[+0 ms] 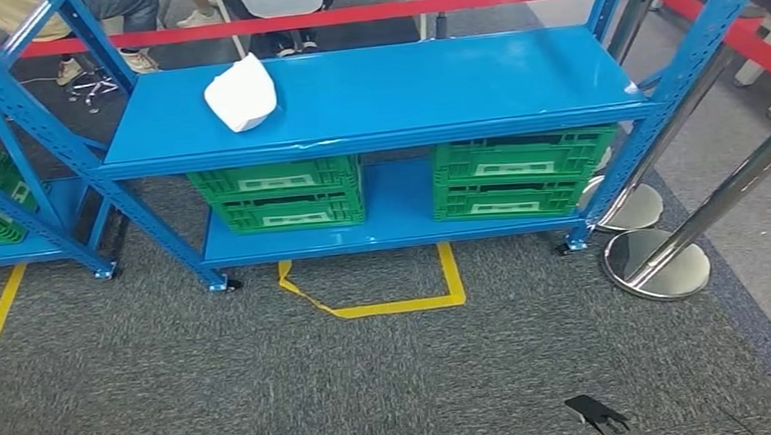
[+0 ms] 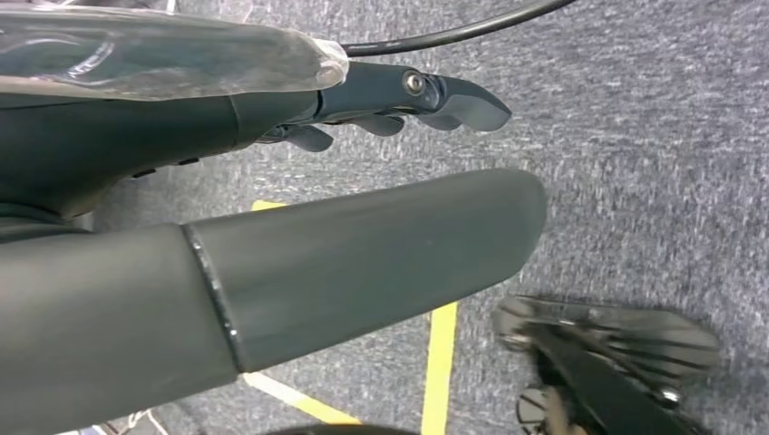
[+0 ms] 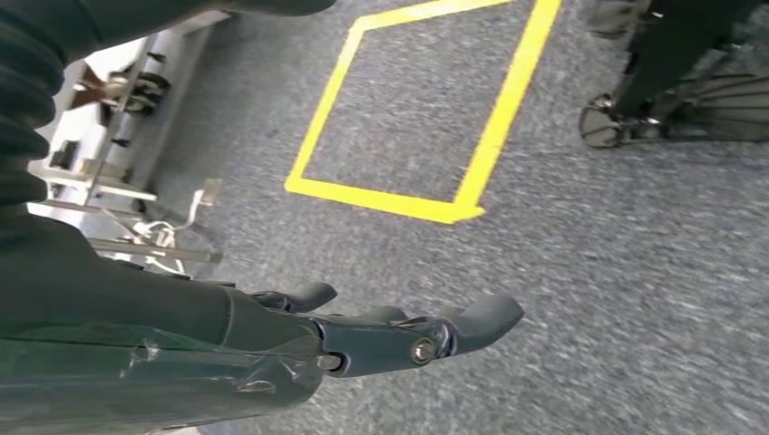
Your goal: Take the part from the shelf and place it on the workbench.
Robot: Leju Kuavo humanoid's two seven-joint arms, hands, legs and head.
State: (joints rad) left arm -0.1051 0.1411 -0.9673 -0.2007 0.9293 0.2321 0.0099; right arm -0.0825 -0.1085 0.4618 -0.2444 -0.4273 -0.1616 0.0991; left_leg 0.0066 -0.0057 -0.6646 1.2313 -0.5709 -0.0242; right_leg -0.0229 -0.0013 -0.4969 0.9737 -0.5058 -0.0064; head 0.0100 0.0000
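The part (image 1: 241,92) is a white, rounded piece lying on the left half of the top board of the blue shelf (image 1: 434,85). My left hand (image 2: 363,254) hangs over grey carpet with its thumb and fingers (image 2: 453,98) stretched apart and nothing in it. My right hand (image 3: 363,344) also hangs low over the carpet, its fingers (image 3: 481,317) straight and holding nothing. A dark tip of the right hand (image 1: 597,415) shows at the bottom of the head view, far below and to the right of the part.
Two stacks of green crates (image 1: 279,193) (image 1: 514,174) fill the lower shelf board. Chrome stanchions (image 1: 657,263) with red belts (image 1: 371,14) stand to the right and behind. Yellow tape (image 1: 386,302) marks a square on the carpet before the shelf. People sit beyond the belt.
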